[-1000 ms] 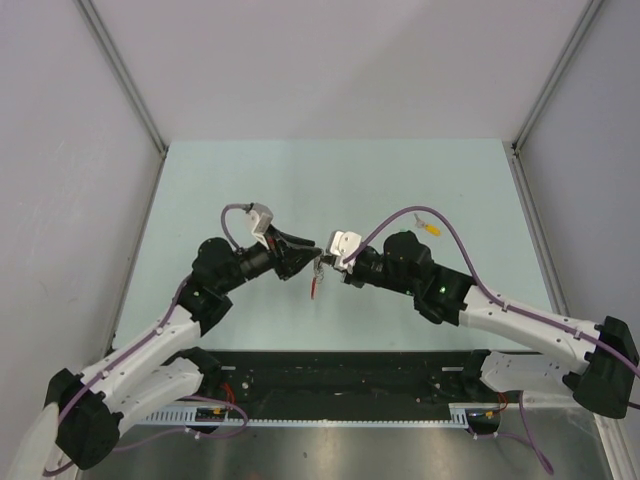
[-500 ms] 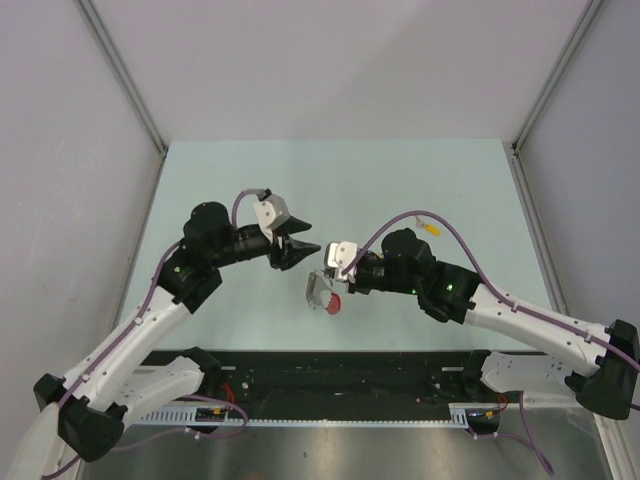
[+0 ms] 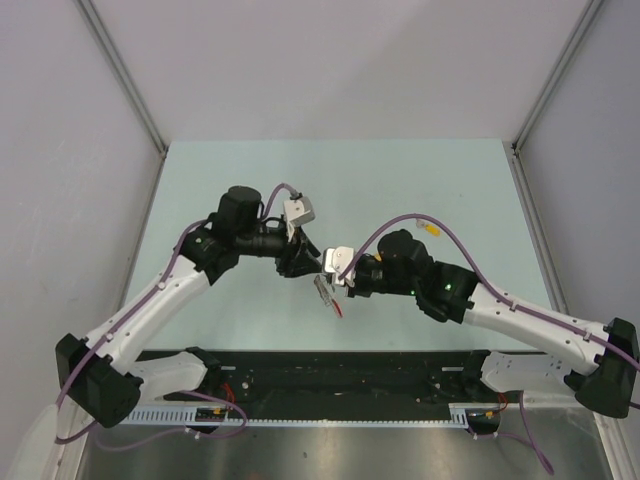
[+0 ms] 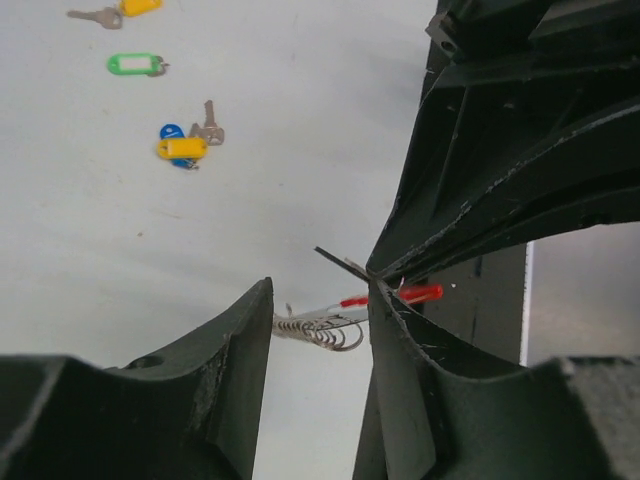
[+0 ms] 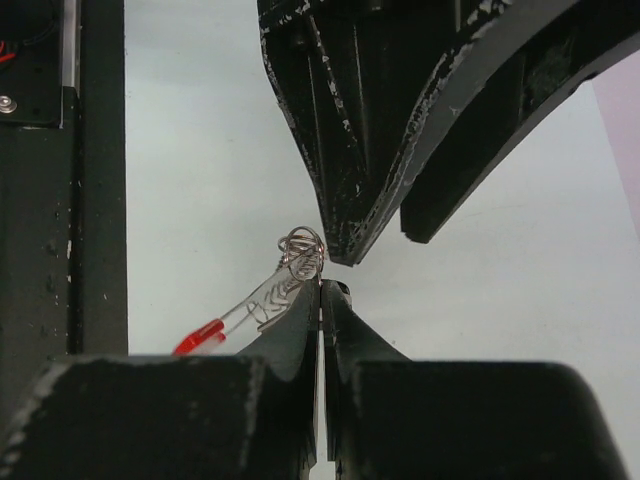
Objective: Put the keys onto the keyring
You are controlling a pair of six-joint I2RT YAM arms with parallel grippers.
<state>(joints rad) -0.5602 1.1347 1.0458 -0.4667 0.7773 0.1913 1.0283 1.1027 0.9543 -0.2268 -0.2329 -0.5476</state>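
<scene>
The keyring (image 5: pixel 300 250), a tight coil of metal rings with a clear tag ending in red (image 5: pixel 200 338), hangs above the table. My right gripper (image 5: pixel 321 285) is shut on it at the coil. In the top view the keyring (image 3: pixel 330 297) dangles below the right gripper (image 3: pixel 325 279). My left gripper (image 4: pixel 320 285) is open with nothing between its jaws, and its tips almost touch the right gripper's tips (image 4: pixel 372 270). Keys lie on the table: a yellow one (image 4: pixel 138 7), a green one (image 4: pixel 135 65) and a blue one with another yellow one (image 4: pixel 182 146) lying across it. No black-headed key shows.
A black rail with cable trays (image 3: pixel 340 375) runs along the near table edge, just below the grippers. Purple cables (image 3: pixel 420 215) loop above both wrists. Grey walls (image 3: pixel 120 70) close in the table on three sides.
My left gripper let go, drew back to the upper left, then returned open to the right gripper's tips. The right gripper stayed shut, and the keyring's tag swung under it.
</scene>
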